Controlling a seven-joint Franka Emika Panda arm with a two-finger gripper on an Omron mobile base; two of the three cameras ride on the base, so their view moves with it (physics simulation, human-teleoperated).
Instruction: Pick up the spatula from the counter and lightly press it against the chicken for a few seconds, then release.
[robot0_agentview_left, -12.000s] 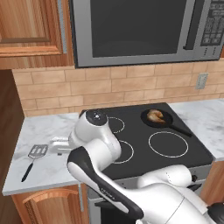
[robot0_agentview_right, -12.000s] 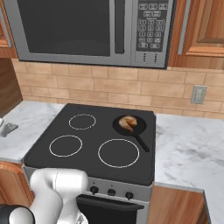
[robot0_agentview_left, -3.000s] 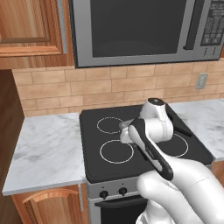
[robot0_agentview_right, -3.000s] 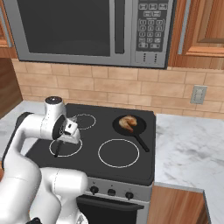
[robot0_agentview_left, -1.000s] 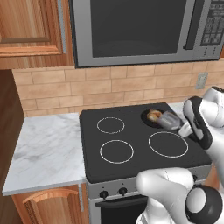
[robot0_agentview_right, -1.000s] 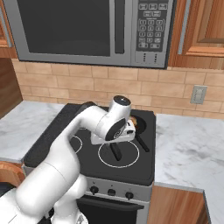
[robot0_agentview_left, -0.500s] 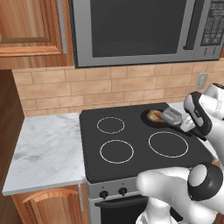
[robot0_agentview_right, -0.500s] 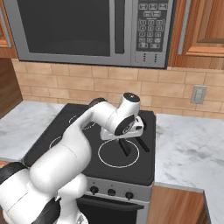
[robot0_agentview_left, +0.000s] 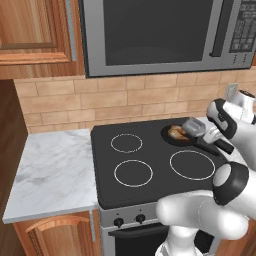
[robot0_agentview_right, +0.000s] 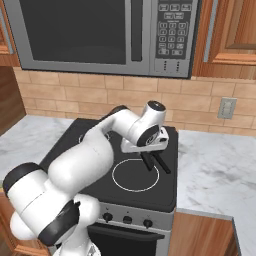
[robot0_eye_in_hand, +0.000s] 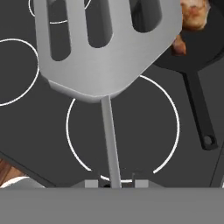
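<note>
We are finding the hand closed tight on the thin shaft of the spatula, fingers nearly together; the slotted blade is projecting ahead of it, over the stove and toward the pan.

Over the last second the hand has been carrying the blade in from the right side of the stove; in the left base view the blade is now sitting at the right edge of the chicken, which is lying in the pan at the back right burner. We cannot tell whether blade and chicken are touching yet; we are judging the press as about to begin, with the hold and release outstanding.

Against the earliest frame, the spatula is no longer lying on the tabletop left of the stove; the pickup is done; chicken and pan are keeping their places.
</note>
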